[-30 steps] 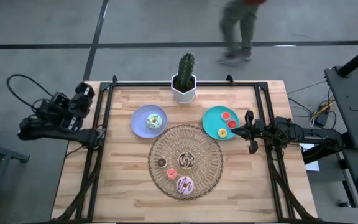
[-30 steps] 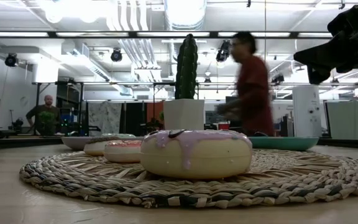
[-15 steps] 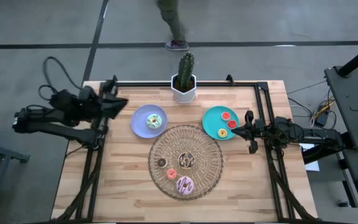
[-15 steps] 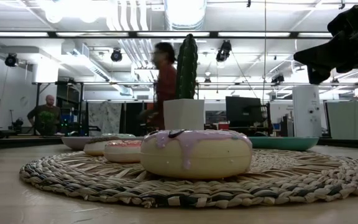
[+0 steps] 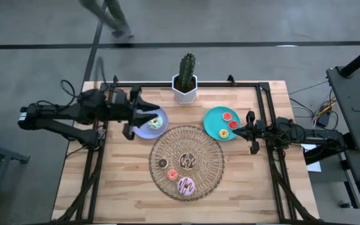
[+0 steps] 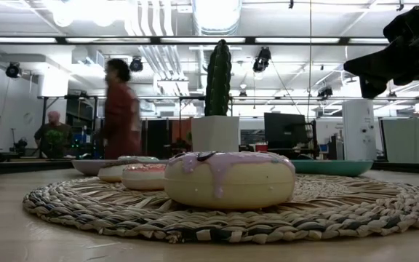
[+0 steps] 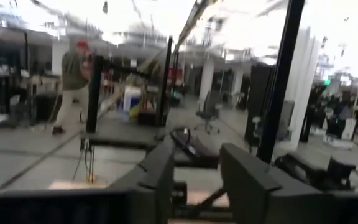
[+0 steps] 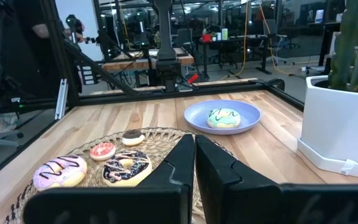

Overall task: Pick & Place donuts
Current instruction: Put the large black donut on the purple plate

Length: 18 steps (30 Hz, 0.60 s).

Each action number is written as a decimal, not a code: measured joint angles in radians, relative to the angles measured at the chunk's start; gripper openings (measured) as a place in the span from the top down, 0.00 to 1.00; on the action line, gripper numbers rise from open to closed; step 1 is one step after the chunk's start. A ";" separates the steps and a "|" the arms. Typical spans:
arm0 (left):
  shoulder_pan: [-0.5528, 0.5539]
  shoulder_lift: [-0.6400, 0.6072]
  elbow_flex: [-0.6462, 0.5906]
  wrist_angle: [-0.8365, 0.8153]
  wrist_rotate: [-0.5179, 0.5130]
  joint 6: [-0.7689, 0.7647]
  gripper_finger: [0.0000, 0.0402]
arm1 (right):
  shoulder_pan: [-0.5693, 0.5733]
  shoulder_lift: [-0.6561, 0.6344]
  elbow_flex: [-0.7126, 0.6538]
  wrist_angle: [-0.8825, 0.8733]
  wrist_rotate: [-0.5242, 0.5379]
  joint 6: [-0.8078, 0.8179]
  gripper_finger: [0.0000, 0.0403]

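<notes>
My left gripper (image 5: 147, 114) is open and held level over the left rim of the lavender plate (image 5: 140, 128), pointing toward the table's right; its fingers (image 7: 160, 168) show a gap. The white-green donut (image 5: 155, 122) lies on that plate just ahead of it. My right gripper (image 5: 237, 131) is shut and empty (image 8: 194, 146) at the right rim of the teal plate (image 5: 212, 125), which carries tiny orange (image 5: 228, 115), red (image 5: 232, 124) and yellow (image 5: 223, 133) donuts. On the wicker mat (image 5: 205, 150) lie the brown-white (image 5: 187, 160), pink (image 5: 186, 185), tiny dark brown (image 5: 162, 163) and a tiny red-iced (image 5: 172, 174) donut.
A potted cactus in a white pot (image 5: 185, 87) stands at the far edge between the plates. A black frame rail (image 5: 105, 125) runs along the table's sides. A person (image 6: 121, 109) walks in the room beyond the far edge. Bare wood lies along the near edge.
My left arm has swung in from beyond the table's left edge toward the right and now reaches over the lavender plate. My right arm has kept still. The person beyond the far edge has walked from right to left.
</notes>
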 joint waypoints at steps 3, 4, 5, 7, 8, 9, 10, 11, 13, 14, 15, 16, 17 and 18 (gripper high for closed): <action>0.000 0.032 0.024 -0.085 0.000 0.002 0.63 | 0.000 0.000 0.000 0.000 0.000 0.000 0.98; 0.000 0.043 0.038 -0.117 0.000 0.004 0.60 | 0.000 0.000 0.000 0.000 0.000 0.000 0.98; 0.000 0.051 0.055 -0.143 -0.001 0.004 0.58 | 0.000 0.000 0.000 0.000 0.000 0.000 0.98; 0.000 0.066 0.095 -0.215 -0.002 0.006 0.53 | 0.000 0.000 0.000 0.000 0.000 0.000 0.98; 0.000 0.077 0.114 -0.256 -0.002 0.010 0.51 | 0.000 0.000 0.000 0.000 0.000 0.000 0.98; 0.000 0.094 0.134 -0.292 -0.002 0.020 0.50 | 0.000 0.000 0.000 0.000 0.000 0.000 0.98; 0.000 0.110 0.156 -0.326 -0.002 0.032 0.49 | 0.000 0.000 0.000 0.000 0.000 0.000 0.98; 0.000 0.126 0.176 -0.365 -0.003 0.042 0.48 | 0.000 0.000 0.000 0.000 0.000 0.000 0.98; 0.000 0.158 0.218 -0.433 -0.004 0.061 0.47 | 0.000 0.000 0.000 0.000 0.000 0.000 0.98; 0.000 0.172 0.244 -0.462 -0.004 0.074 0.47 | 0.000 0.000 0.000 0.000 0.000 0.000 0.98; 0.000 0.183 0.270 -0.491 -0.004 0.087 0.47 | 0.000 0.000 0.000 0.000 0.000 0.000 0.98; 0.000 0.194 0.295 -0.523 -0.005 0.098 0.47 | 0.000 0.000 0.000 0.000 0.000 0.000 0.98; 0.001 0.208 0.318 -0.553 -0.005 0.107 0.47 | 0.000 0.000 0.000 0.000 0.000 0.000 0.98; 0.002 0.221 0.339 -0.583 -0.006 0.112 0.47 | 0.000 0.000 0.000 0.000 0.000 0.000 0.98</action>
